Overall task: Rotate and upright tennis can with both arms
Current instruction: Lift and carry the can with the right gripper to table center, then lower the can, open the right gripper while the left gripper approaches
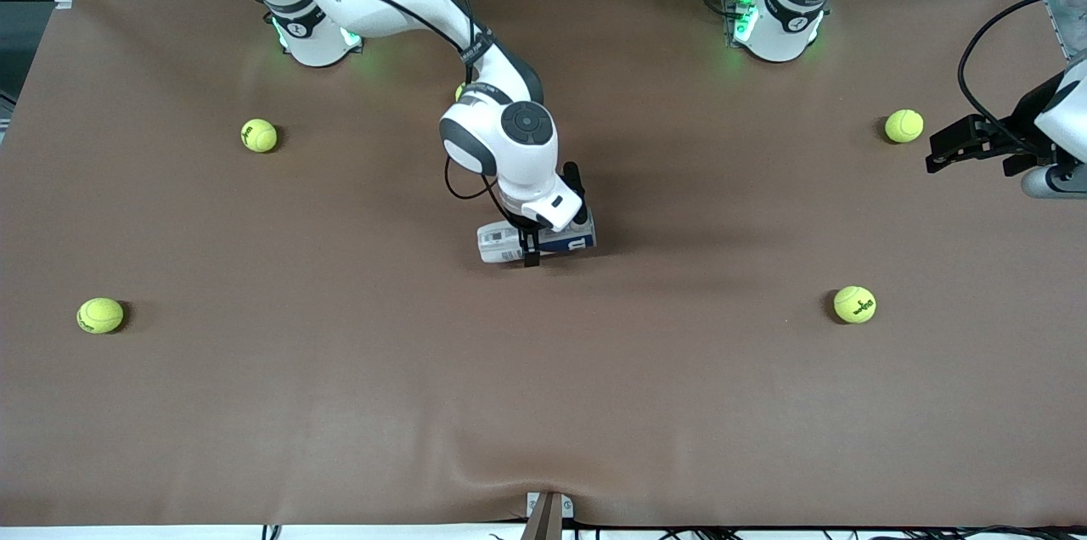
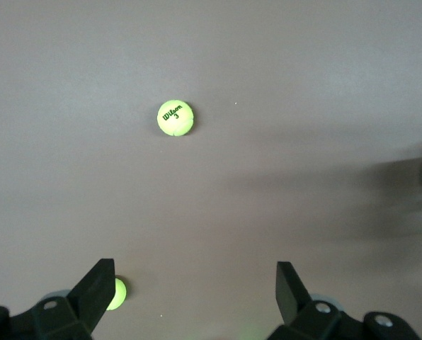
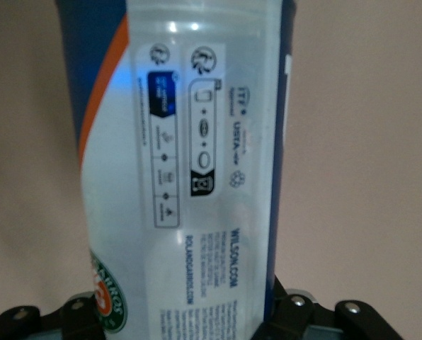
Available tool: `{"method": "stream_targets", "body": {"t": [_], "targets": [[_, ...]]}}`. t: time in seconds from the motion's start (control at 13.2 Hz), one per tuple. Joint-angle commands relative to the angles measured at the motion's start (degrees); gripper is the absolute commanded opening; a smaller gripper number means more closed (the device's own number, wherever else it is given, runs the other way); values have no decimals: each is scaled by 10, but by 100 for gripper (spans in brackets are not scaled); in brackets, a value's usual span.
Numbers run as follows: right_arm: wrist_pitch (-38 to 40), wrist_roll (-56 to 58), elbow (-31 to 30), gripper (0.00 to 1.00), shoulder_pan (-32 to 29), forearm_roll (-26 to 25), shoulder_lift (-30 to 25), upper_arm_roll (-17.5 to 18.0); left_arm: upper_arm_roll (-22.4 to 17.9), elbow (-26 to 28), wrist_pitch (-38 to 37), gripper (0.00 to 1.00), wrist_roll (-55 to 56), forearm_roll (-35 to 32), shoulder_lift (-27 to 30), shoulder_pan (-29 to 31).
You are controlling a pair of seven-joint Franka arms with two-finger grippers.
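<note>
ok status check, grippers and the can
Right gripper shut on tennis can, can held on its side just above mid-table. Left gripper open, waiting over the left arm's end of the table. Tennis balls scattered well apart from the can, none in the way.

Right gripper (image 1: 532,255) hides tennis can (image 1: 501,243) middle; left arm (image 1: 1053,141) cut off at frame edge

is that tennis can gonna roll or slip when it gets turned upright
Held on its side, the tennis can would probably roll if released. Its glossy plastic may slip in the right gripper, shut across it. Tall and slim, it likely tips easily once upright.
</note>
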State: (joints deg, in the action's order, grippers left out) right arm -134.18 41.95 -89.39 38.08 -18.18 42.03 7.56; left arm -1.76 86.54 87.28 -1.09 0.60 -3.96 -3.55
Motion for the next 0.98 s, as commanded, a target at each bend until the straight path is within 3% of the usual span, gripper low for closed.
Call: {"method": "stream_targets", "body": {"t": [0.0, 0.15, 0.3, 0.68, 0.91], "targets": [[-20, -38, 1, 81, -3, -17, 17, -4, 2, -5, -2, 100, -6, -2, -3, 0], [-20, -76, 1, 81, 2, -18, 21, -4, 2, -5, -2, 100, -6, -1, -7, -1], [-19, -77, 2, 100, 2, -18, 24, -4, 2, -5, -4, 100, -9, -1, -16, -5], [32, -79, 1, 100, 2, -8, -18, 5, 6, -9, -5, 100, -9, 15, -17, -2], [115, -142, 4, 100, 2, -8, -64, 25, 4, -6, -2, 100, -14, 103, -40, 6]]}}
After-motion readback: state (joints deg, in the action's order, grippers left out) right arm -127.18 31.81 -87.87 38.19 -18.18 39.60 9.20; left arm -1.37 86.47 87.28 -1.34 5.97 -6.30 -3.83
